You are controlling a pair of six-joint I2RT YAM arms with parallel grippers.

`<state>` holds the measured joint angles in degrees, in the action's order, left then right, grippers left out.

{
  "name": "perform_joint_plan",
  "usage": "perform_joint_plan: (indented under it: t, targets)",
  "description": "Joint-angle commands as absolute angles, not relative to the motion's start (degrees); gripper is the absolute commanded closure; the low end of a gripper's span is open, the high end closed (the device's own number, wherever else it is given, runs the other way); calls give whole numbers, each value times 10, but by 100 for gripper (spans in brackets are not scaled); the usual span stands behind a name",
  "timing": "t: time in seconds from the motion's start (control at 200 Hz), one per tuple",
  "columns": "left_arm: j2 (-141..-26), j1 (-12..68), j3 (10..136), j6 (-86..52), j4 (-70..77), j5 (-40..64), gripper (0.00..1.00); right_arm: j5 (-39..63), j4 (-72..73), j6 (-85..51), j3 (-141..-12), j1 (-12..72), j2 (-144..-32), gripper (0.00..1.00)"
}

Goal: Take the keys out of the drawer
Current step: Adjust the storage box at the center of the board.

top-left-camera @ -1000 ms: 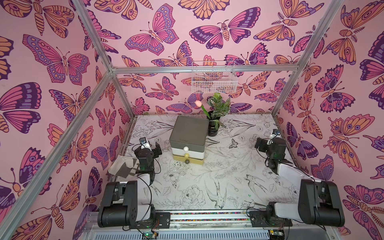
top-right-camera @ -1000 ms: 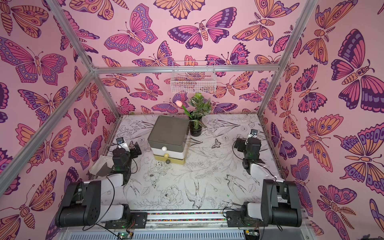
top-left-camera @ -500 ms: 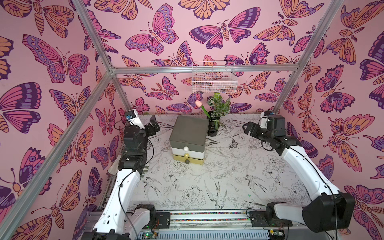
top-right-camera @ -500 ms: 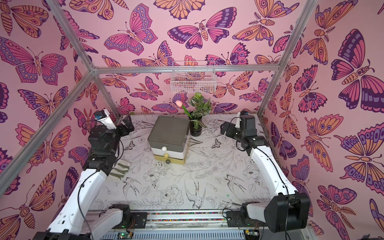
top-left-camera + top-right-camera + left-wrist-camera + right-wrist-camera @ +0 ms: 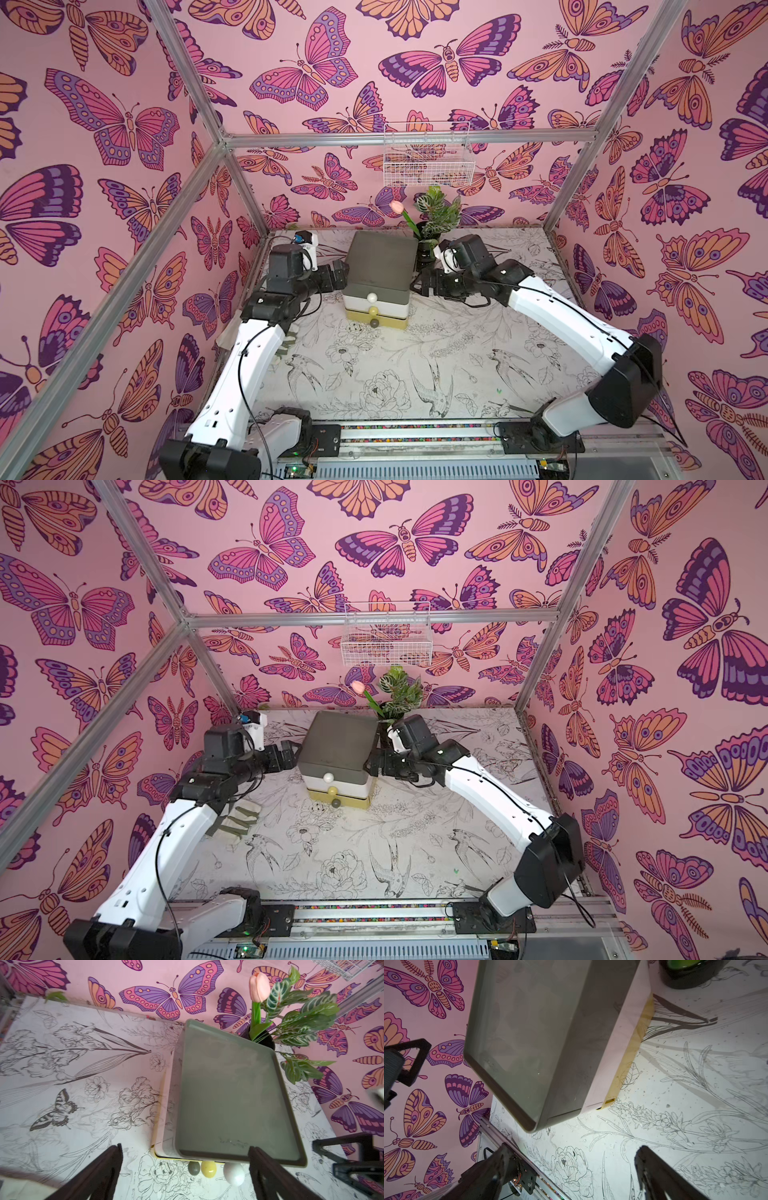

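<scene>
Left wrist is showing you the knobs point(image 5: 208, 1168); right wrist isn't. Left gripper point(image 5: 185, 1148) and right gripper point(image 5: 574, 1148) are gaping empty, drawers point(image 5: 390, 305) hiding their insides.

Floral-print table point(image 5: 374, 374) carries drawer unit point(image 5: 380, 266), plant pot point(image 5: 426, 255), perhaps folded cloth point(image 5: 243, 818).

Three-tier plastic drawer unit with grey top point(image 5: 382, 266), mid tabletop point(image 5: 457, 353): all drawers shut, contents hidden. Black plant pot point(image 5: 691, 974), far side: cut off by the frame edge in the right wrist view. Pale striped cloth point(image 5: 241, 816), left side: partly covered by the left arm point(image 5: 166, 845).
</scene>
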<state>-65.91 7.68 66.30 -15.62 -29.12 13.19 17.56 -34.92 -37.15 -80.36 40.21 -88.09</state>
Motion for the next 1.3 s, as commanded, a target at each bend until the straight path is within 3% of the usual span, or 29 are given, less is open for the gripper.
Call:
perform_joint_plan:
  t: [0.0, 0.18, 0.471, 1.297]
  targets:
    - [-689, 77, 696, -136, -327, 179, 0, 179, -352, -396, -836, 403, -891, 1]
    - [-771, 71, 727, -135, -339, 251, 0, 189, -380, -390, -885, 406, -941, 1]
    - [-796, 85, 727, -154, -339, 302, 1, 180, -403, -374, -926, 406, -966, 1]
    - [-783, 228, 678, -244, -320, 286, 1, 215, -442, -336, -970, 375, -982, 1]
